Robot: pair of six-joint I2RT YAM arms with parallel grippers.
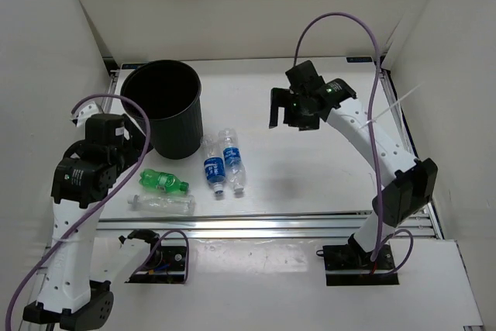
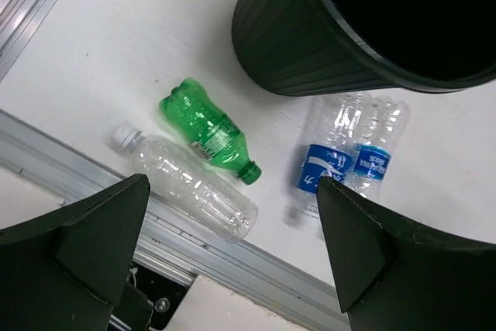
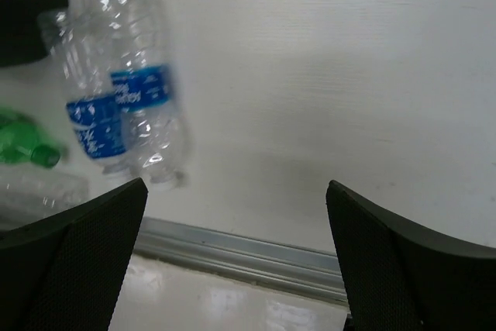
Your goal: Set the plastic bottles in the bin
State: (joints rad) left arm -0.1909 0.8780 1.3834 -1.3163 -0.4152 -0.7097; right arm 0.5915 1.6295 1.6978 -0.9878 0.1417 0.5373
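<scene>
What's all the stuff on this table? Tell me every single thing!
bin: one, black, upright at the table's far left
blue-label bottles: two, clear, lying side by side just right of the bin
green bottle: one, see-through green, lying in front of the bin
unlabelled clear bottle: one, white cap, lying nearest the front edge
table: one, white
cables: two, purple, one along each arm
left gripper: black, open, above the bottles
right gripper: black, open, above bare table
</scene>
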